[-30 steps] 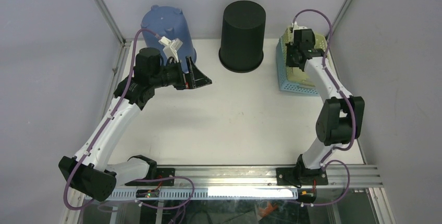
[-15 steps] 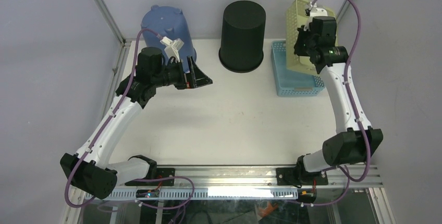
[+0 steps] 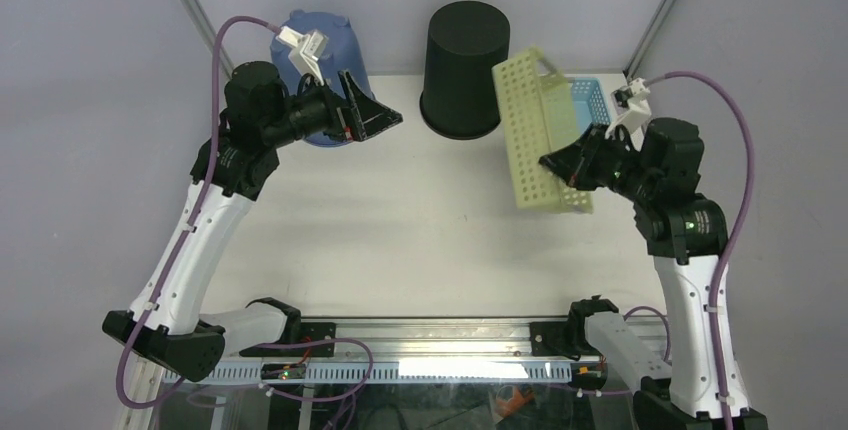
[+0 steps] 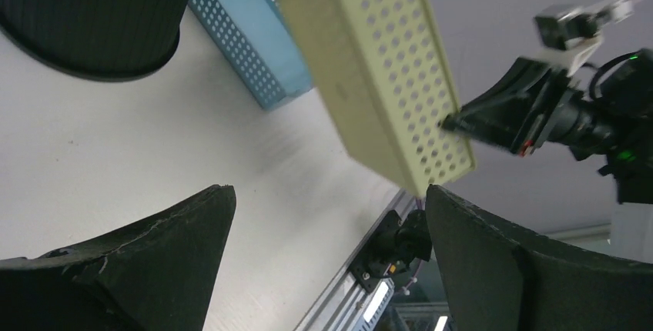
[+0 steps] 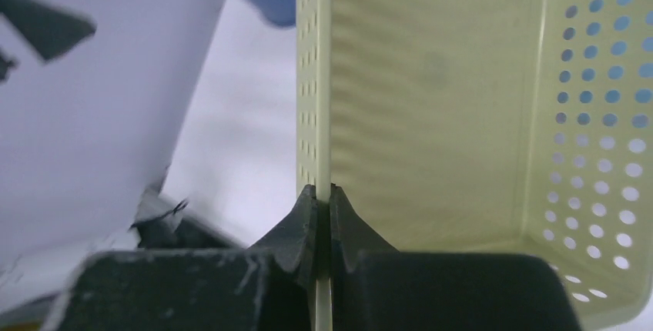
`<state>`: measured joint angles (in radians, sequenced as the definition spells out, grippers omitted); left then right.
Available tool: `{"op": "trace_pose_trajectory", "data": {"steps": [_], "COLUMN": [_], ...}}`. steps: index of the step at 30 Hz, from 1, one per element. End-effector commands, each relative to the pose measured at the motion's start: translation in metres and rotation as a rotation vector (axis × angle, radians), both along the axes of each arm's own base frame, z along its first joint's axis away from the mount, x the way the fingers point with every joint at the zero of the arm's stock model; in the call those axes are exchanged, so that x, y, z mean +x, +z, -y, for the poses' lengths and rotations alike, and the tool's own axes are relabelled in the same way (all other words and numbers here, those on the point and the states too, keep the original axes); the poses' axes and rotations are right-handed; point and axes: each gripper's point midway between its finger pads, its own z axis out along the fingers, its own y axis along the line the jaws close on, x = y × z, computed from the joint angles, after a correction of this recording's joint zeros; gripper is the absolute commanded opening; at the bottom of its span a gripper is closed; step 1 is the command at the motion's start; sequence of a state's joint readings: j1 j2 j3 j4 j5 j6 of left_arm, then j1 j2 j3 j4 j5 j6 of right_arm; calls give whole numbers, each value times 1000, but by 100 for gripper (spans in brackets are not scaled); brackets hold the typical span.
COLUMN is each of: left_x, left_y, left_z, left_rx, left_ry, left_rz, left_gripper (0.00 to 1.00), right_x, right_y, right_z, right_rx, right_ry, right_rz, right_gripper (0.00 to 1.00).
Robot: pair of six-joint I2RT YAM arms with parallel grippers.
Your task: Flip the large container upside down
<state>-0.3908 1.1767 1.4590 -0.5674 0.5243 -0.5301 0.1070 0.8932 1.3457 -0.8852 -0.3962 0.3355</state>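
Since a sec ago the right arm has swung back and pulled the yellow basket (image 3: pixel 538 130) up out of the blue basket (image 3: pixel 592 100). It now hangs in the air on its side, tilted, over the right half of the worktop (image 3: pixel 420 230) between the black bin (image 3: pixel 465 60) and the blue basket, apart from both as far as I can tell. I take the yellow one to be the large container. The right tool (image 5: pixel 323 192) is pinched fully shut on one thin perforated wall near the rim, nothing else. The left tool (image 3: pixel 385 122) is spread wide w/ nothing in it, up by the blue bucket (image 3: pixel 335 38) and well away. My worries: it's an edge grip w/ most of the basket hanging off to one side, so the wall could flex or slide between the jaws during the wrist roll, and the basket would pivot or drop on an edge instead of mouth-down. The long side also sits near the black bin, so a wide sweep could clip it or catch the blue basket's rim. If I release before it's flat, it may tip back over.
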Motion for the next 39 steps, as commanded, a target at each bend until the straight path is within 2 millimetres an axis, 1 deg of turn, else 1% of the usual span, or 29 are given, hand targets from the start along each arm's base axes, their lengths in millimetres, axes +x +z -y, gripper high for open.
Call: {"op": "trace_pose_trajectory", "data": {"steps": [1, 3, 5, 6, 7, 8, 10, 12, 13, 14, 15, 18, 20, 21, 23, 25, 26, 27, 28, 30, 33, 35, 38, 39], "left_x": [1, -3, -6, -8, -10, -13, -19, -24, -26, -29, -31, -39, -42, -43, -43, -45, -45, -46, -46, -46, -45, -43, -40, -39], "left_y": [49, 63, 74, 79, 82, 85, 90, 97, 101, 106, 112, 124, 128, 129, 130, 130, 130, 128, 128, 126, 123, 119, 112, 109], "left_z": [-5, -8, -12, -13, -13, -13, -11, -11, -11, -11, -11, -7, -6, -5, -5, -5, -6, -6, -7, -7, -7, -6, -4, -3], "left_rx": [-79, -108, -134, -155, -171, -193, -232, -261, -275, -289, -304, -347, -368, -375, -379, -379, -378, -378, -377, -376, -369, -360, -351, -347], "left_ry": [33, 42, 63, 70, 70, 66, 44, 32, 25, 17, 7, -38, -58, -64, -68, -69, -66, -64, -62, -61, -59, -57, -62, -67], "left_rz": [133, 170, 198, 208, 213, 215, 229, 243, 255, 271, 281, 297, 301, 301, 304, 306, 307, 307, 307, 303, 298, 292, 278, 269], "left_gripper": [99, 99, 99, 99, 99, 99, 99, 99, 99, 99, 99, 99, 99, 99, 99, 99, 99, 99, 99, 99, 99, 99, 99, 99], "right_x": [-45, -52, -59, -60, -63, -65, -76, -83, -83, -83, -79, -79, -78, -76, -69, -62, -53, -51, -45, -37, -32, -28, -28, -29], "right_y": [-13, -19, -17, -13, -13, -18, -28, -28, -28, -24, -21, -5, 10, 13, 15, 16, 5, 8, 2, -21, -60, -92, -139, -152], "right_z": [-61, -73, -92, -103, -114, -125, -153, -180, -191, -202, -211, -242, -261, -272, -292, -303, -310, -306, -305, -308, -310, -309, -303, -300], "right_rx": [263, 319, 392, 427, 453, 464, 467, 497, 523, 573, 609, 776, 884, 933, 1029, 1154, 1217, 1303, 1360, 1367, 1286, 1201, 1060, 1024], "right_ry": [371, 414, 478, 509, 535, 550, 608, 663, 672, 687, 706, 776, 836, 861, 885, 902, 885, 898, 875, 811, 708, 622, 498, 463], "right_rz": [-113, -126, -118, -92, -93, -107, -141, -138, -147, -159, -144, -157, -157, -175, -229, -280, -329, -326, -350, -414, -466, -513, -567, -574], "right_gripper": [0, 0, 0, 0, 0, 0, 0, 0, 0, 0, 0, 0, 0, 0, 0, 0, 0, 0, 0, 0, 0, 0, 0, 2]}}
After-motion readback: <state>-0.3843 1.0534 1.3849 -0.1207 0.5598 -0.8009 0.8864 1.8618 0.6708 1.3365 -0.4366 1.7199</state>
